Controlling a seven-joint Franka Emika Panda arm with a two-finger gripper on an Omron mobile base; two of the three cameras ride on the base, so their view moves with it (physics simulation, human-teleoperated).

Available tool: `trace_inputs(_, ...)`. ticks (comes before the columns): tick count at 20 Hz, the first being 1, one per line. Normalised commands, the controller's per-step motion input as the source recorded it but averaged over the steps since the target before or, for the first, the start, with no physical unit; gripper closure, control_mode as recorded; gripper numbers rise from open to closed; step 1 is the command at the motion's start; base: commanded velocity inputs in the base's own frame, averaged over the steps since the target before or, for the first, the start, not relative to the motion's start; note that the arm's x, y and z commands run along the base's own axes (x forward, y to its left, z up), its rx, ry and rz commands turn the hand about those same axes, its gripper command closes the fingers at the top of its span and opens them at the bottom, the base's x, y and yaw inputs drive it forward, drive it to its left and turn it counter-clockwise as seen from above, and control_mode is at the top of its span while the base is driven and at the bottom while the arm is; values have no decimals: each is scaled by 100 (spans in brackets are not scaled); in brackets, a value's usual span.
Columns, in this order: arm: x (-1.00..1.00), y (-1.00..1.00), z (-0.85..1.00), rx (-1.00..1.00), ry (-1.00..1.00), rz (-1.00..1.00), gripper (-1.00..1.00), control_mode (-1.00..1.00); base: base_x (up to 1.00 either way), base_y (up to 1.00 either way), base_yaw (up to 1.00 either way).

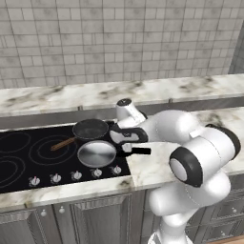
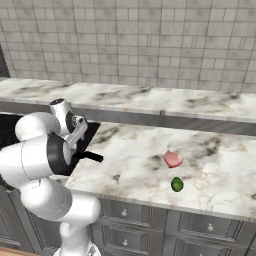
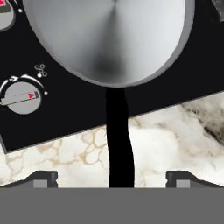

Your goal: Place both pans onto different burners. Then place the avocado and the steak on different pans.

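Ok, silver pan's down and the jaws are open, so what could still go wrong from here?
1. The gripper is open, straddling the silver pan's black handle; a sideways pull-out could nudge it.
2. The silver pan sits very close to the dark pan, possibly touching, so moving one may shift the other.
3. The steak and avocado lie far off on the counter; the round avocado could roll when gripped.

both pans [image 1: 96,153] on cooktop [image 1: 19,157], steak [image 2: 173,158] behind avocado [image 2: 177,184]
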Motion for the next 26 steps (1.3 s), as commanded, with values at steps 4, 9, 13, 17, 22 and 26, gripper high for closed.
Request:
trace_inputs(4,-9,-37,48,7,-15,-33,-100,-100,0,0,0)
trace_inputs(9,-3,-30,25,3,-12,-42,-100,-100,0,0,0)
trace_inputs(13,0,-33,13,6,-8,-43,-100,-100,0,0,0)
trace_inputs(17,0,-49,21,13,-7,-32,-100,-100,0,0,0)
trace_inputs(22,-1,-61,15,14,-7,-24,-100,-100,0,0,0)
trace_inputs(26,0,-63,4,12,-5,-21,-100,-100,0,0,0)
